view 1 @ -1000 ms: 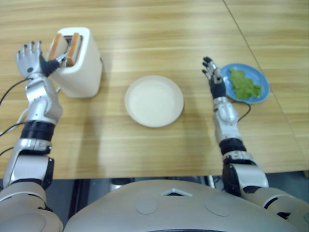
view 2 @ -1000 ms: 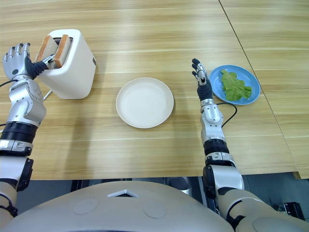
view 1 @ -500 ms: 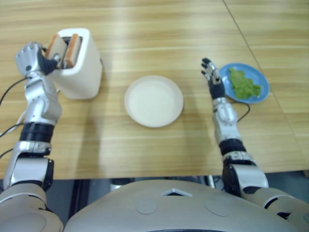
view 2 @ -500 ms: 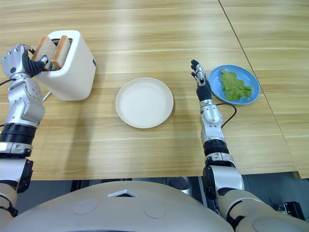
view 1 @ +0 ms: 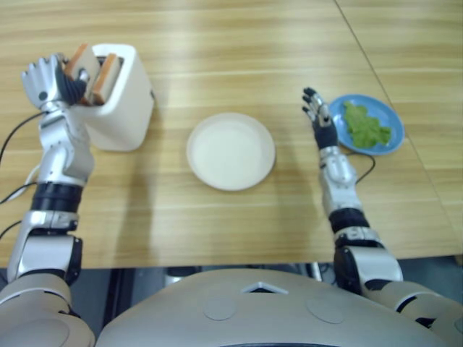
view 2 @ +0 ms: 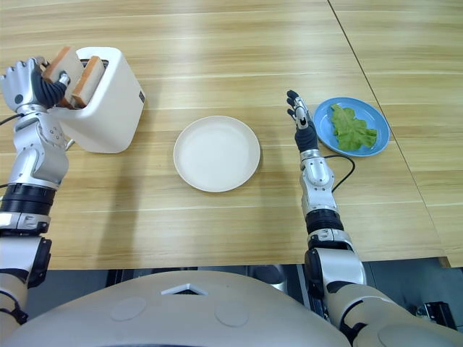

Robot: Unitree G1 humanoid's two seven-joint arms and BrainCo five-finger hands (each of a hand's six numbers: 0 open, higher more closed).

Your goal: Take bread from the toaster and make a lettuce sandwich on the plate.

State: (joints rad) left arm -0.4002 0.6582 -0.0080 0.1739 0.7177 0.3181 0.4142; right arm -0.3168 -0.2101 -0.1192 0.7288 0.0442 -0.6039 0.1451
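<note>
A white toaster (view 2: 105, 101) stands at the left of the wooden table. My left hand (view 2: 29, 81) is shut on the left bread slice (view 2: 58, 63), which is lifted partway out of its slot and tilted left. A second bread slice (view 2: 85, 72) sits in the other slot. An empty cream plate (view 2: 216, 153) lies in the middle. A green lettuce leaf (view 2: 351, 129) rests on a blue plate (view 2: 376, 116) at the right. My right hand (view 2: 299, 116) stands open and upright just left of the blue plate, holding nothing.
A dark cable (view 2: 346, 165) curls on the table by my right forearm. A seam between two tabletops (view 2: 369, 79) runs diagonally behind the blue plate. Bare wood lies around the cream plate.
My left hand closed on the left bread slice and has raised it partway out of the toaster, tilting it left. The right hand has stayed where it was.
</note>
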